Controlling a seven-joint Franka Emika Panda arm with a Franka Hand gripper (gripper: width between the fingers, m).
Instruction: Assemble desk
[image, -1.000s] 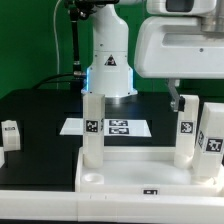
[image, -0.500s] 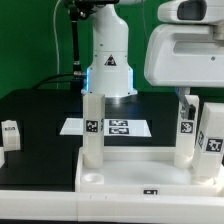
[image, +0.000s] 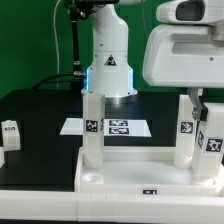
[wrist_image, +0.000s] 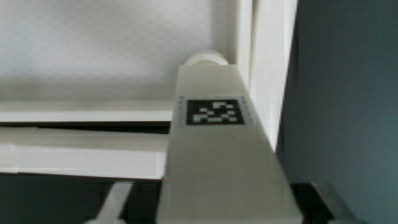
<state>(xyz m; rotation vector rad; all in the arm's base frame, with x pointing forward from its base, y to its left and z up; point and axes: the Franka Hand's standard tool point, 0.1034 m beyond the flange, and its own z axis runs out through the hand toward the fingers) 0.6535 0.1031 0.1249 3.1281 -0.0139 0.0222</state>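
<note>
The white tabletop (image: 130, 172) lies at the front with its raised rim up. Two white legs stand upright on it, one at the exterior view's left (image: 92, 125) and one to the right (image: 186, 130). A third tagged leg (image: 213, 140) stands at the far right. My gripper (image: 203, 103) hangs just over its top end. In the wrist view this leg (wrist_image: 217, 140) runs out from between my fingers toward the tabletop's rim (wrist_image: 107, 112). Dark strips lie close on both sides of it. I cannot tell whether the fingers press on it.
The marker board (image: 112, 127) lies flat behind the tabletop, in front of the arm's base (image: 108, 70). A short white tagged part (image: 10, 133) sits on the black table at the exterior view's left edge.
My gripper has shifted toward the exterior view's right, and its finger now sits over the far-right leg's top. The legs and tabletop have not visibly moved.
</note>
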